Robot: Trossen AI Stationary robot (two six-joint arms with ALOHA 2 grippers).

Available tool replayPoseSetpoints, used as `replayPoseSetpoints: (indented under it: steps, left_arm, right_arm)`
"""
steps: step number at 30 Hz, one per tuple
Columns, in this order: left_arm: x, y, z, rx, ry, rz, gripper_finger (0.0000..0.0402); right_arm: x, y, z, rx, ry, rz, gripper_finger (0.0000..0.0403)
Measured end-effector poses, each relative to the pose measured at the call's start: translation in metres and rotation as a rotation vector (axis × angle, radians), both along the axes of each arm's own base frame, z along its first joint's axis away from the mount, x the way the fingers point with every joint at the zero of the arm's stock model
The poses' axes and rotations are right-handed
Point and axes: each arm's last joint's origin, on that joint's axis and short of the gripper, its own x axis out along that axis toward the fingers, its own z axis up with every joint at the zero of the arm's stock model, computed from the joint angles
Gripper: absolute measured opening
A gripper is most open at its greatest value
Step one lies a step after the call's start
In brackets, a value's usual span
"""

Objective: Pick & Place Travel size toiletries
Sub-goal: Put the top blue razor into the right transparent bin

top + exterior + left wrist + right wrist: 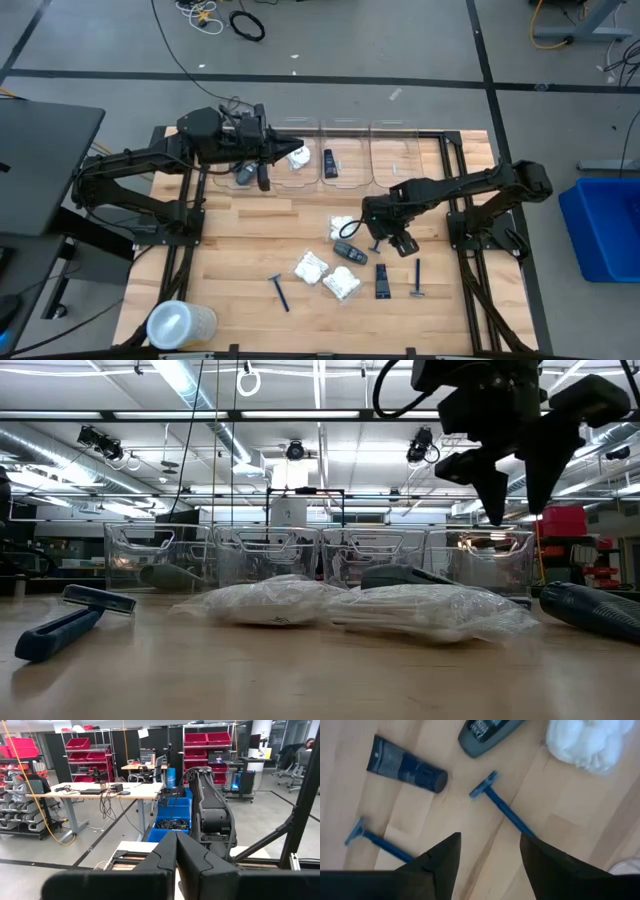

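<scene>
From above, a few toiletries are seen already in the bins (345,140) beside the closed, empty left tool (262,178); most toiletries (340,283) remain on the table (230,250). At the wrist, the open, empty right tool (490,852) hovers over a razor (502,810).

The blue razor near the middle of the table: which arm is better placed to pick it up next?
The right arm, probably. The right gripper hovers open directly over the blue razor, which lies between its fingers in the right wrist view. The left gripper is shut, far back at the clear bins.
</scene>
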Motion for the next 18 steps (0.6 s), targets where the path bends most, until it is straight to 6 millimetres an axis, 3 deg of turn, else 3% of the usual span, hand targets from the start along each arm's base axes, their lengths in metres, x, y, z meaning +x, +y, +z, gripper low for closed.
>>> replayPoseSetpoints:
  steps: [18]
  left_arm:
    - [0.000, 0.000, 0.000, 0.000, 0.000, 0.000, 0.0009]
  right_arm:
    - [-0.004, 0.000, -0.037, -0.089, -0.093, 0.219, 0.0204]
